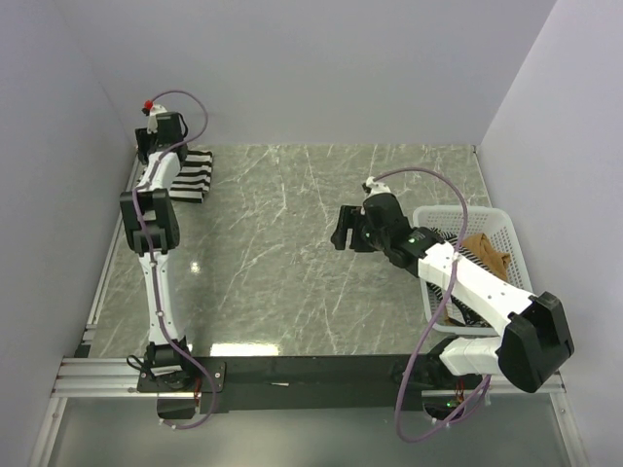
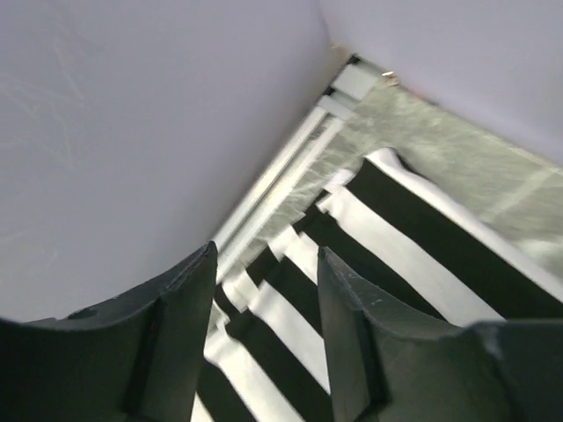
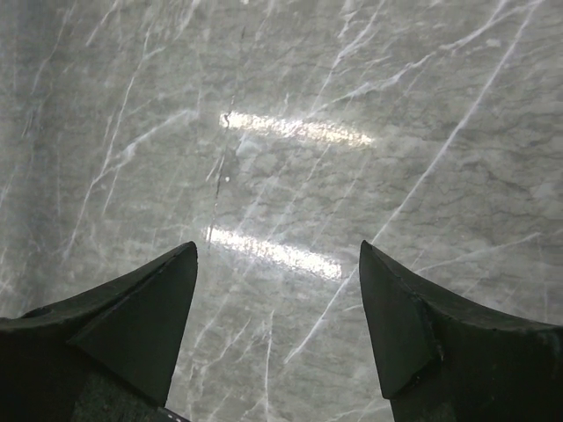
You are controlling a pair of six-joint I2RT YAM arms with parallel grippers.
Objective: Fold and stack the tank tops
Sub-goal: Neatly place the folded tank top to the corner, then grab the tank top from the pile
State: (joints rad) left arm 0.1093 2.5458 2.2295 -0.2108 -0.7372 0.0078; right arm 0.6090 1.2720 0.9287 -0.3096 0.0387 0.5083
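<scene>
A tank top with wide black-and-white stripes [image 1: 193, 175] lies folded flat in the far left corner of the marble table. My left gripper [image 2: 266, 255] hangs just over it, at the wall [image 1: 154, 142]. Its jaws stand apart, and the striped cloth [image 2: 396, 255] lies loose beneath them, not pinched. A tan-brown tank top [image 1: 489, 255] sits in the white lattice basket [image 1: 458, 211] on the right. My right gripper [image 1: 341, 230] hovers open over bare marble [image 3: 277, 251], left of the basket, with nothing between its fingers. The thin-striped top is partly visible in the basket.
Grey walls close the table in at the back and on both sides. A metal rail [image 2: 273, 189] runs along the left wall beside the striped cloth. My right arm [image 1: 467, 277] reaches across the basket and hides part of its contents.
</scene>
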